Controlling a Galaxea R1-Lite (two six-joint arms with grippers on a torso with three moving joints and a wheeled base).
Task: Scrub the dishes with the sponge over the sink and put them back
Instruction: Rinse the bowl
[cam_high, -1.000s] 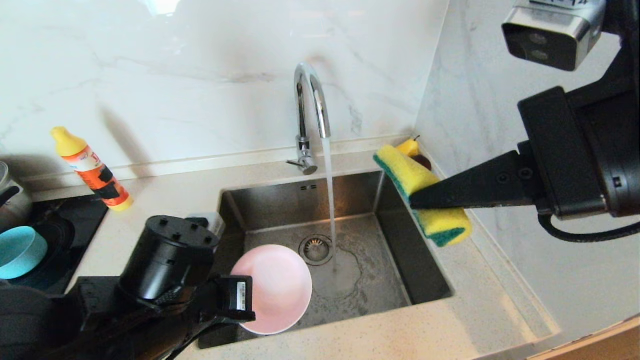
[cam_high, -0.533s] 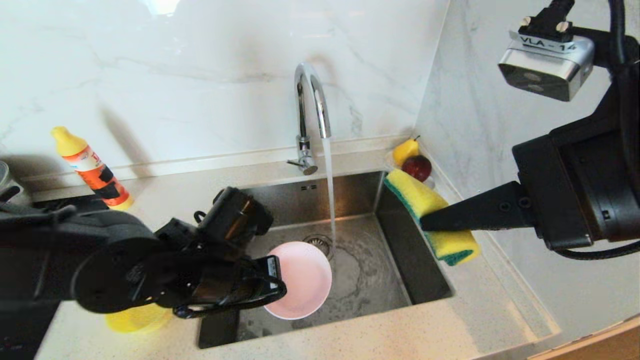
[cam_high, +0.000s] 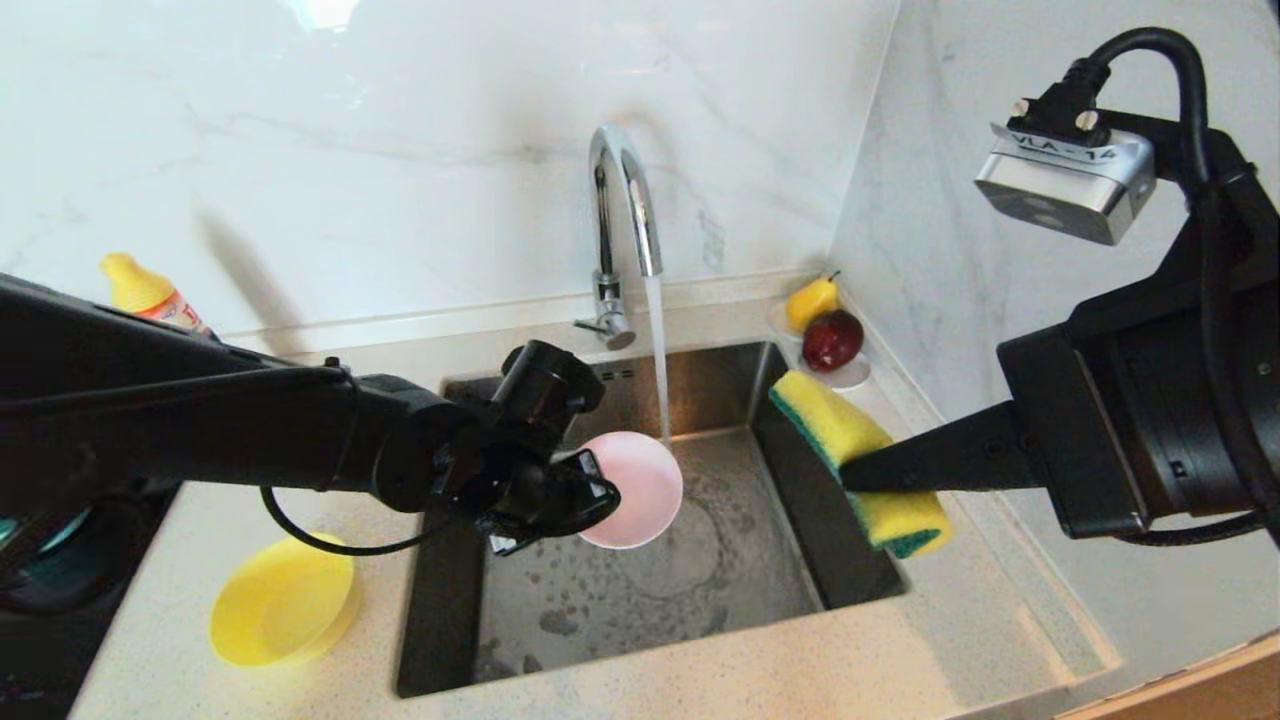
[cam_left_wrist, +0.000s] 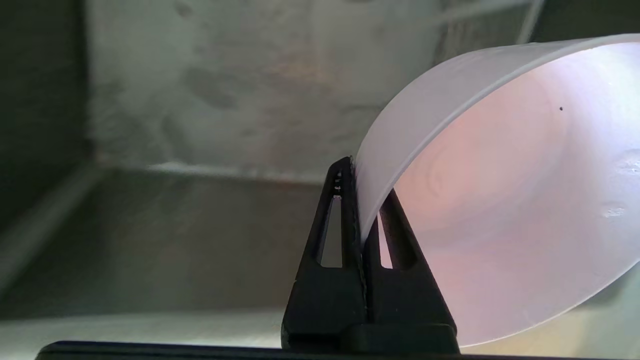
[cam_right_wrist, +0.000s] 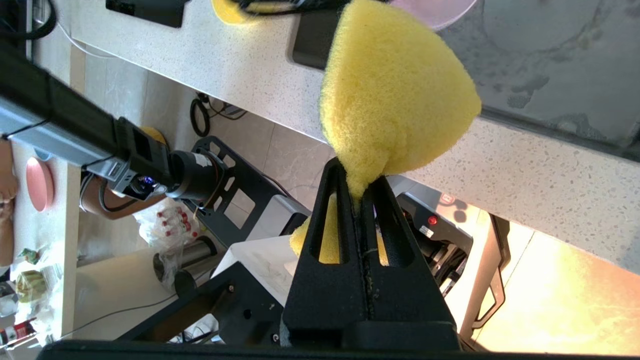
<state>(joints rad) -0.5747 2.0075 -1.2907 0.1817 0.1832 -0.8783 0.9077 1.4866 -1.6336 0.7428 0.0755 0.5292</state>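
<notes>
My left gripper (cam_high: 590, 495) (cam_left_wrist: 361, 200) is shut on the rim of the pink bowl (cam_high: 635, 488) (cam_left_wrist: 505, 200), held tilted on edge over the sink (cam_high: 800, 560), right beside the water running from the tap (cam_high: 622, 215). My right gripper (cam_high: 850, 470) (cam_right_wrist: 357, 187) is shut on the yellow sponge (cam_high: 855, 455) (cam_right_wrist: 395, 85) with its green side, hanging over the sink's right rim. The yellow bowl (cam_high: 285, 600) sits on the counter left of the sink. A sliver of the light blue bowl (cam_high: 45, 535) shows behind my left arm.
A white saucer with a yellow pear (cam_high: 812, 300) and a dark red fruit (cam_high: 832, 340) stands in the back right corner. A yellow-capped bottle (cam_high: 145, 290) stands at the back left. The dark hob lies at the far left.
My left arm has reached forward and carried the pink bowl down from the sink's front toward the water stream. The right gripper with the sponge has sunk a little toward the sink rim.
</notes>
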